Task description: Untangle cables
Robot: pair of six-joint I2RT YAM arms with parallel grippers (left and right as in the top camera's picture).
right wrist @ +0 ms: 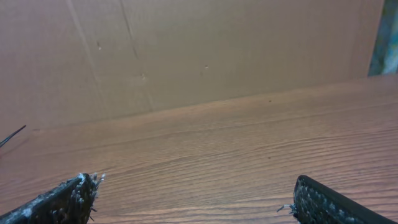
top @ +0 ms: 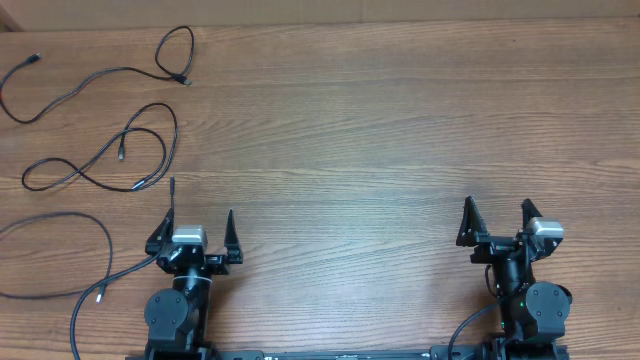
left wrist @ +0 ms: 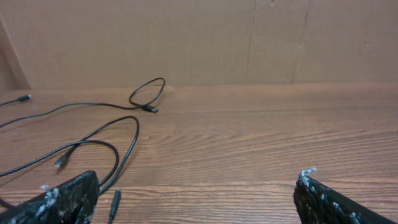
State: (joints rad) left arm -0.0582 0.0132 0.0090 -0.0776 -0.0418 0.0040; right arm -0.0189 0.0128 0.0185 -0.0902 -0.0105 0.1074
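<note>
The left tool [top: 200, 215] and right tool [top: 497, 205] stood wide open, empty, at the near edge of the surface [top: 350, 120]; the cables [top: 176, 128] lay spread along its left edge, seemingly untangled already, leaving only a check

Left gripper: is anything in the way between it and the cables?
Nothing visible. The left gripper is open over the bare table, and the cables lie ahead and to its left. One plug end rests right beside its left finger.
</note>
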